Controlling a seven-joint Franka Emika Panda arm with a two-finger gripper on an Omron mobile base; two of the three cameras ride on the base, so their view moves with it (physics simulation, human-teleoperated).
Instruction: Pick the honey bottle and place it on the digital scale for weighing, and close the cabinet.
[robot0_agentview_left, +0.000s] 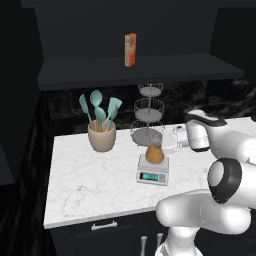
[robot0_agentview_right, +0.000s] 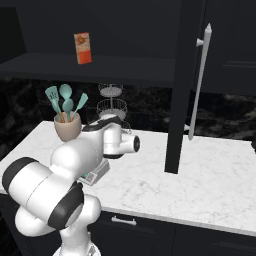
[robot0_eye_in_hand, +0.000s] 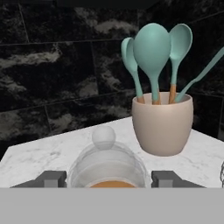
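Hangs open across the top as the black cabinet, its door swung out edge-on toward the robot and the long silver bar handle within easy reach on the right; not yet shut, so that half of the job looks undone. Holds one tall orange-white carton on its shelf, upright and well apart from the work below. Carries everything else on the white marble counter, presumably so that the weighing can happen on a flat, steady surface. Stands at the back as a three-tier wire basket stand, just behind the weighing spot. Sits to its left as a beige crock of teal spoons and spatulas, near but apart from the digital scale, leaving room for a sideways approach. Lies flat with the lit display facing the counter's front edge, readable from the robot's side. Rests upright on the scale's platform as the honey bottle, roughly centred, most likely placed there for a fair reading. Reaches in level from the right as the gripper, with the jaws flanking the bottle's body on both sides below the pale cap; cannot tell whether clamped on it or just let go, the finger tips lying very close to the bottle's sides.
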